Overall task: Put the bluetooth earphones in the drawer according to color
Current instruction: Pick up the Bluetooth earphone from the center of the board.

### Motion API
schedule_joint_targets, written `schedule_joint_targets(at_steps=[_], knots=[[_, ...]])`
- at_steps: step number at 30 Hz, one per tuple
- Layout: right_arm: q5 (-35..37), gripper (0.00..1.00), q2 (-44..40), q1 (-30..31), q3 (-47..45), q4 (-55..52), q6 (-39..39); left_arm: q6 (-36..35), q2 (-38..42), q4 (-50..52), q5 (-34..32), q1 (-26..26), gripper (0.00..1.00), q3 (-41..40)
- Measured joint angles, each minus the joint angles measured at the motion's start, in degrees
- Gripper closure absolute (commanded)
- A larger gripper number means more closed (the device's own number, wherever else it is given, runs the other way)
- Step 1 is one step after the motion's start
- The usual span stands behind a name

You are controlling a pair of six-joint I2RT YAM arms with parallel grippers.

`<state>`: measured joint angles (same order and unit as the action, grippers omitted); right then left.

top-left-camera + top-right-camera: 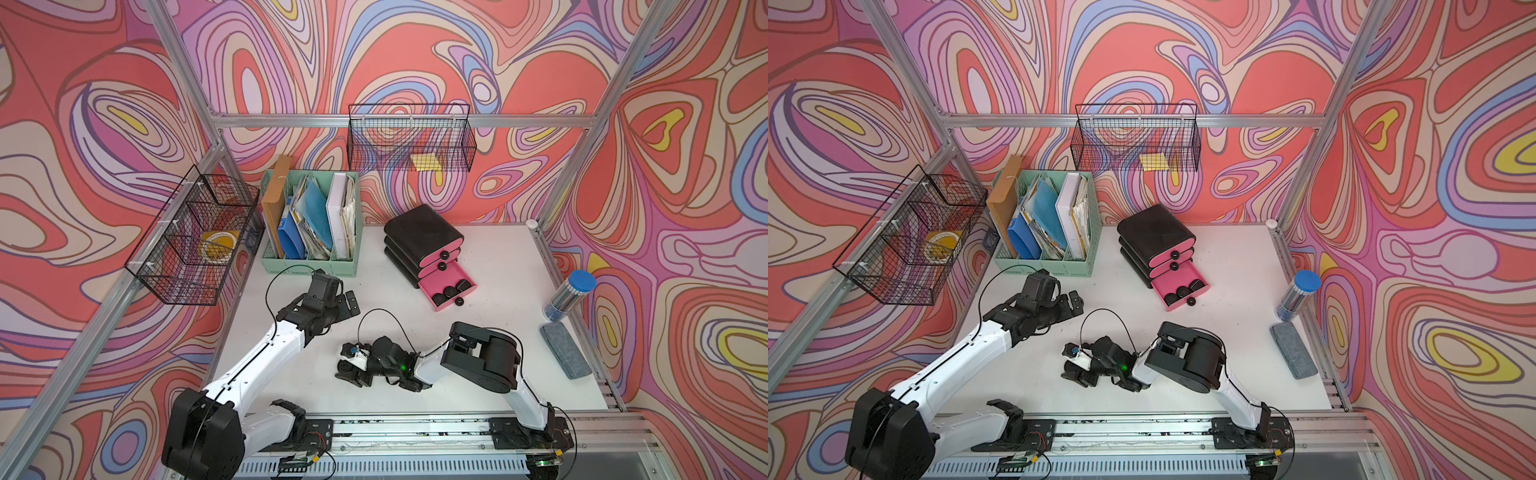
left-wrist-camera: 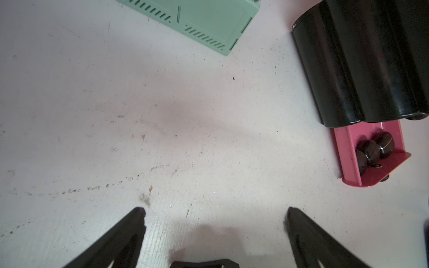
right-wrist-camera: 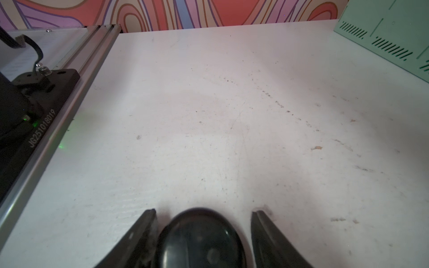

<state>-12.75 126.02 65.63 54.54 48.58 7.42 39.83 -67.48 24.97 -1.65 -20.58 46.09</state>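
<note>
Glossy black earphone case (image 3: 200,239), likely light and slippery, lies ungripped between the part-open jaws of the right gripper (image 3: 204,210); pinch its widest middle.

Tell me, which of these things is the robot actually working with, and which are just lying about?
In the job: drawer cabinet, its open bottom drawer with three black earphone cases, the black case flanked by the right gripper.
Lying about: mint-green file organizer, two wire baskets, blue-capped tube, grey pad.
</note>
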Motion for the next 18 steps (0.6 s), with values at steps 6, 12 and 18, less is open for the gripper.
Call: schedule_joint_targets(at_steps=[6, 12, 18], knots=[[-0.3, 0.53, 0.3, 0.0, 0.9, -0.6, 0.0, 0.0, 0.0, 0.0, 0.0, 0.0, 0.01, -0.1], [-0.5, 0.67, 0.5, 0.1, 1.2, -0.7, 0.0, 0.0, 0.0, 0.1, 0.0, 0.0, 0.01, -0.1], [-0.2, 0.69, 0.5, 0.1, 1.0, -0.2, 0.1, 0.0, 0.3, 0.2, 0.0, 0.3, 0.01, -0.1]])
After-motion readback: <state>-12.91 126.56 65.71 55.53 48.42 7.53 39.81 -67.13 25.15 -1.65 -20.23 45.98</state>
